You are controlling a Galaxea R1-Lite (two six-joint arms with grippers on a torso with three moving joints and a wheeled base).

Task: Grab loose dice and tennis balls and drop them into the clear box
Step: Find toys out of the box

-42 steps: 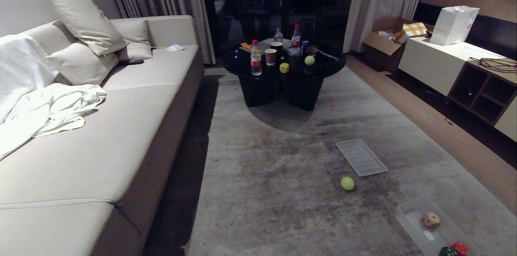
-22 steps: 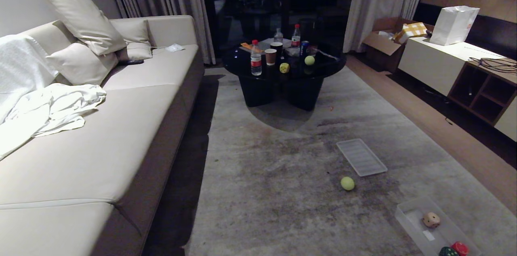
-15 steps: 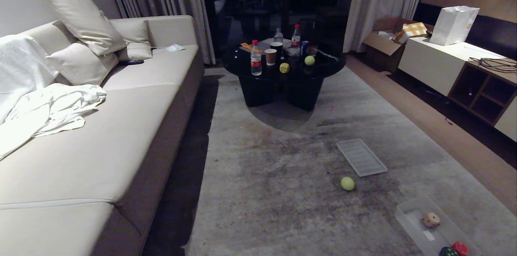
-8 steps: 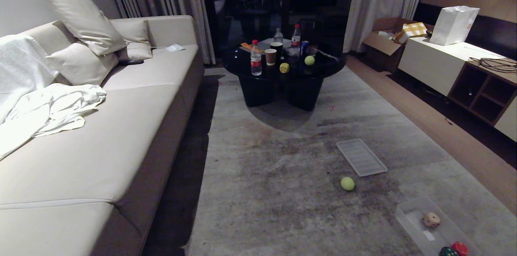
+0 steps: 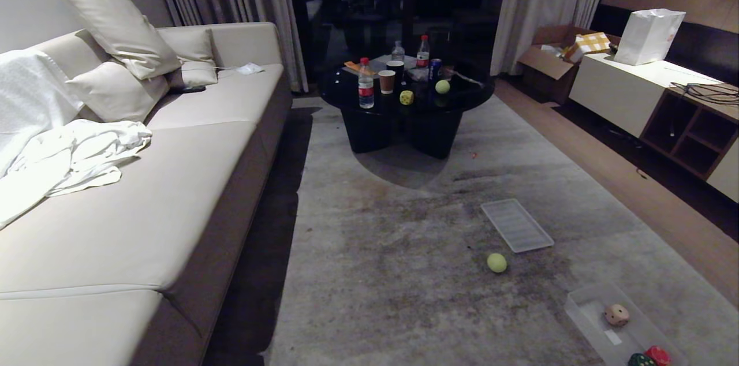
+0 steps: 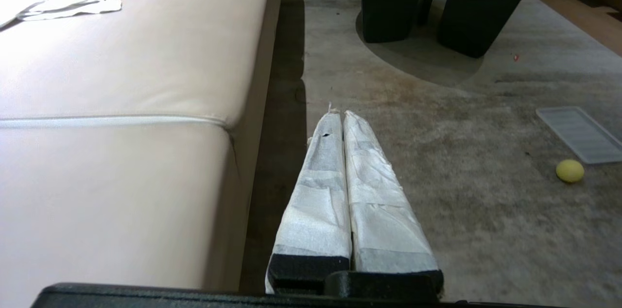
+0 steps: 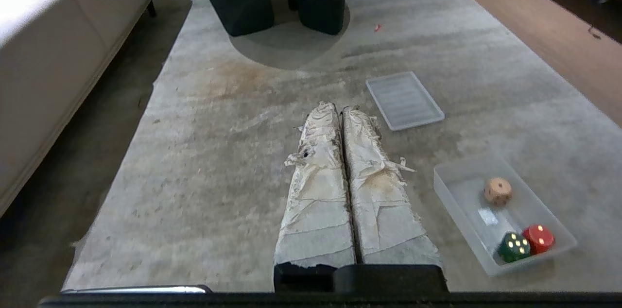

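With the left gripper [image 6: 338, 114] and right gripper [image 7: 340, 108] both closed and empty, the loose tennis ball [image 5: 496, 262] on the rug looks light, fuzzy and springy, best pinched across its middle.

The rug [image 5: 404, 250] lies open between the sofa [image 5: 173, 181] on the left and the bare floor on the right. On it the loose tennis ball [image 5: 496, 262] sits free on every side, with the flat lid [image 5: 517, 224] just beyond it and the clear box [image 5: 583, 311] near. On the black worktop [image 5: 462, 101], bottles [image 5: 366, 83] and cups [image 5: 387, 81] crowd behind the yellow die [image 5: 406, 97] and second ball [image 5: 442, 86], whose front sides stand clear
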